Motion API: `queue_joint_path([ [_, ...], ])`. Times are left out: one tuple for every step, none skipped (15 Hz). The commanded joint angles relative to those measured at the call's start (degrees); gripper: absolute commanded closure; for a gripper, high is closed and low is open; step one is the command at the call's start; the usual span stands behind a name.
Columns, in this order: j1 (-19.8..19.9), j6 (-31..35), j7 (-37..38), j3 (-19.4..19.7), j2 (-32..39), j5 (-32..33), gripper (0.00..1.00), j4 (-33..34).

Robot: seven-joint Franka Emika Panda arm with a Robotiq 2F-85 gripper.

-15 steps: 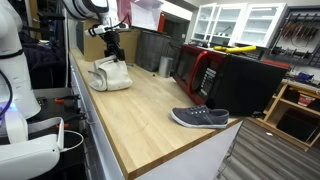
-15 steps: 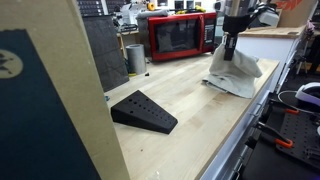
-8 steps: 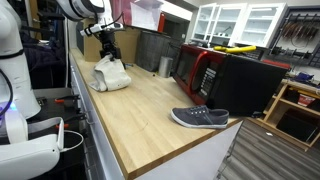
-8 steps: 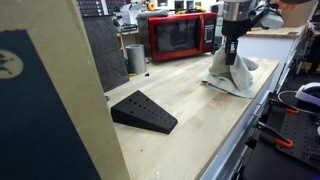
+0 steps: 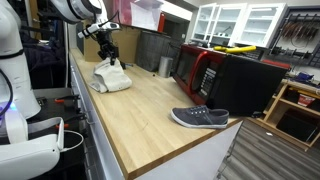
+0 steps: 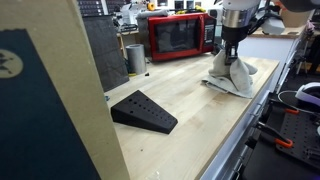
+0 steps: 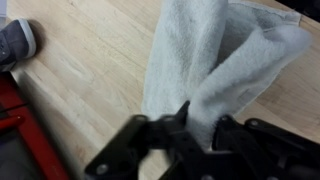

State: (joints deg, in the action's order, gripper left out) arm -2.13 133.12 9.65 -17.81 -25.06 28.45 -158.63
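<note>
A white towel (image 5: 112,77) lies bunched on the wooden counter (image 5: 150,110) at the far end; it also shows in the other exterior view (image 6: 236,75) and in the wrist view (image 7: 205,55). My gripper (image 5: 110,58) is slightly open at the top of the towel, which stands in a peak, seen too in an exterior view (image 6: 230,52). In the wrist view the black fingers (image 7: 150,140) are at a fold of the cloth, with the gripper (image 7: 190,125) at the bottom of the picture.
A grey shoe (image 5: 200,117) lies near the counter's near end, also at the wrist view's corner (image 7: 15,40). A black wedge (image 6: 143,111) sits mid-counter. A red microwave (image 6: 182,36), a metal cup (image 6: 135,58) and a black box (image 5: 245,85) stand along the back.
My gripper has moved a little sideways and begun to open, with the towel still in a peak. The shoe and wedge have not moved.
</note>
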Motion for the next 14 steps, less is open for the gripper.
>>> queue_joint_path([
  [-0.82,-0.6,2.94,-0.44,0.27,2.46,0.52,0.83],
  [-1.14,0.08,2.97,-0.16,0.06,2.35,0.45,0.62],
  [-1.53,0.64,2.45,0.19,0.03,1.85,0.38,0.56],
  [-2.33,1.65,1.34,0.85,-0.02,0.7,0.3,0.43],
  [-3.17,3.08,0.17,1.57,-0.15,-0.5,0.23,0.23],
  [-4.51,5.66,-1.89,2.81,-0.43,-2.35,0.15,-0.12],
  [-5.56,8.02,-3.17,3.71,-0.74,-4.09,0.08,-0.42],
  [-6.53,10.22,-4.6,4.6,-1.45,-5.89,0.01,-0.75],
  [-7.58,12.62,-6.32,5.64,-1.98,-7.93,0.0,-1.09],
  [-8.99,15.81,-8.85,7.48,-2.72,-10.93,0.0,-1.76],
  [-9.97,17.21,-11.15,8.7,-1.63,-13.57,0.0,-0.34],
  [-10.33,17.19,-12.66,9.65,-2.31,-15.56,0.0,-0.29],
  [-10.68,17.49,-14.06,10.77,-3.96,-17.31,0.0,-1.69],
  [-10.18,16.14,-14.74,11.46,-5.0,-18.26,0.0,-1.57],
])
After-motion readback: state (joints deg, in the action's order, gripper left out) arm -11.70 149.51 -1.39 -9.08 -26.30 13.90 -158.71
